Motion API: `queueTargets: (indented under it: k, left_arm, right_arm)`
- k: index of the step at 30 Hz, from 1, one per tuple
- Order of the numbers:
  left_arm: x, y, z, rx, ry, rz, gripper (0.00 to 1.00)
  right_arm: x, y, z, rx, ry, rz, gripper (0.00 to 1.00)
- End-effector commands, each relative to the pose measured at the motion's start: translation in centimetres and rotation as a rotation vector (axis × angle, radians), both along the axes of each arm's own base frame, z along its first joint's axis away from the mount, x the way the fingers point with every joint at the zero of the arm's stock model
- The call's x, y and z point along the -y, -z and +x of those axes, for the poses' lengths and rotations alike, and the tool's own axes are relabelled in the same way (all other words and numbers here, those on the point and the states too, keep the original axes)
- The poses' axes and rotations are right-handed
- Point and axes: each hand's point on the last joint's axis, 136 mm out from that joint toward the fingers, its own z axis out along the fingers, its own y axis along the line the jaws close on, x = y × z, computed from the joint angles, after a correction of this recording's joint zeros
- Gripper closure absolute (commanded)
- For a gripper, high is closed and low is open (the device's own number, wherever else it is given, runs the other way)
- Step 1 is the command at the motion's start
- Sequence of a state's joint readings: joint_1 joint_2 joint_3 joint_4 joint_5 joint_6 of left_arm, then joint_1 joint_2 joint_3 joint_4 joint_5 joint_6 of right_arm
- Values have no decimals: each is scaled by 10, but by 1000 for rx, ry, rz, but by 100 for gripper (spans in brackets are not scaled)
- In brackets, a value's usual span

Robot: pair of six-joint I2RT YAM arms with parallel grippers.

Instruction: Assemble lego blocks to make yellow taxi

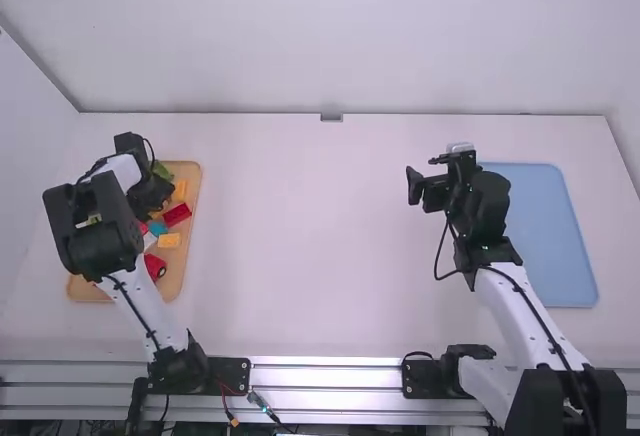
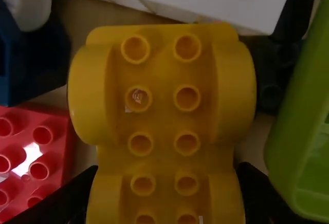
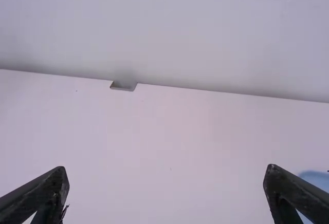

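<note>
Left hand (image 2: 168,166): 2 fingers closing around the yellow base (image 2: 163,121)
Yellow base: at the tray (image 1: 187,274)
Right hand (image 3: 165,167): wide open, empty
Risk: close green block (image 2: 300,147) could snag our lift, twisting the grip

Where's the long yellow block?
Left wrist view: the yellow studded plastic block is between the left gripper's fingers, beside a red studded block, on the table's left side.

On my desk (image 1: 310,256), the toy blocks (image 1: 177,215) sit in a tray (image 1: 92,291) on my left, and the other tray (image 1: 550,236) lies on my right, well apart.
</note>
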State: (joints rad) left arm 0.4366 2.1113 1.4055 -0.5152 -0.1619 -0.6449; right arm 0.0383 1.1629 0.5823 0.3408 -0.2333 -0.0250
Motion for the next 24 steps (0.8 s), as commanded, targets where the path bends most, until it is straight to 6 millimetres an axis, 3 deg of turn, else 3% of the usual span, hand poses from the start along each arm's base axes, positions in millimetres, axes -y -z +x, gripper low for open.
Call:
queueTargets:
  k: [1,11,12,15,16,17,20,21,24]
  left_arm:
    - [5,19,-17,-64,10,-12,35]
    - [2,8,-14,-72,6,-14,71]
    - [2,2,-11,-72,9,-15,78]
    - [2,-13,-5,-77,15,-17,84]
    - [1,-21,-3,-84,14,-20,95]
    - [1,-21,-3,-84,14,-20,95]
    - [-8,-47,-12,-130,-79,40,98]
    - [-8,-47,-12,-130,-79,40,98]
    - [0,-74,-13,-132,-70,115,98]
  right_arm:
    - [-2,-16,7,33,-7,5,1]
    - [-2,-17,7,37,-7,6,1]
    - [-2,-18,7,40,-7,6,1]
    - [-2,-20,7,47,-7,6,1]
    - [-2,-20,8,49,-8,7,1]
    - [-2,-20,8,49,-8,7,1]
    - [-7,-22,6,54,-35,15,1]
    - [-7,-22,6,54,-35,15,1]
    - [-8,-22,6,53,-39,15,1]
